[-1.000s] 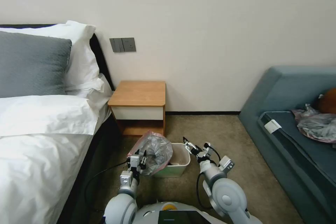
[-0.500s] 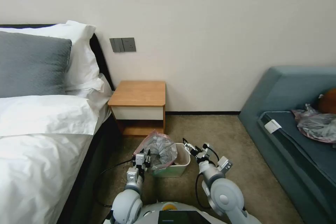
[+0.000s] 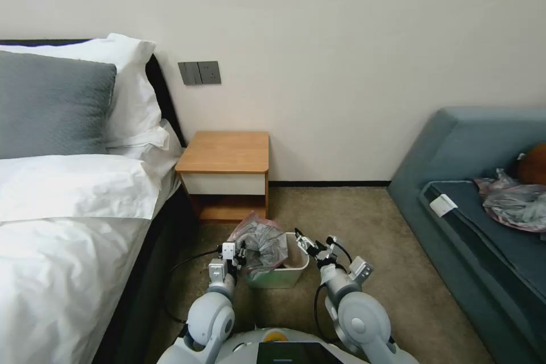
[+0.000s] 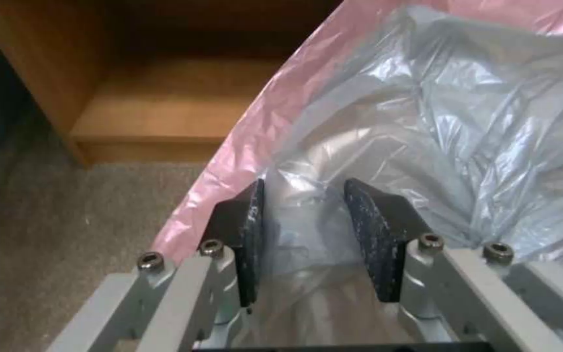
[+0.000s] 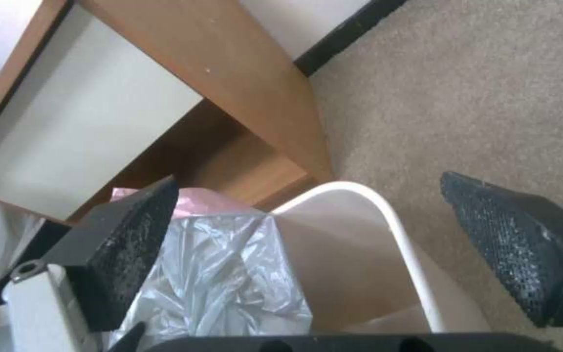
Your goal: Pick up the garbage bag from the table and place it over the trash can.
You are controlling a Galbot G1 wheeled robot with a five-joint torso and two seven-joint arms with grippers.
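The garbage bag [image 3: 261,240], crinkly grey plastic with a pink rim, hangs bunched over the left half of the trash can [image 3: 294,273]. The can stands on the carpet in front of the table [image 3: 224,153]. My left gripper [image 3: 239,252] is at the can's left side, part open around a fold of the bag. In the left wrist view the left gripper [image 4: 304,230] has bag [image 4: 464,122] plastic between its pads. My right gripper [image 3: 302,239] hovers open over the can's right rim. In the right wrist view, the right gripper [image 5: 320,234] has the can's rim [image 5: 386,220] and the bag [image 5: 216,274] between its fingers.
A bed with white linen [image 3: 62,222] runs along the left, close to the table and can. A blue sofa [image 3: 483,199] on the right carries another crumpled bag [image 3: 517,205]. Open carpet [image 3: 352,216] lies between the can and the sofa.
My left gripper has carried the bag to the right, from beside the can to over its left half. My right gripper has shifted slightly down, staying open.
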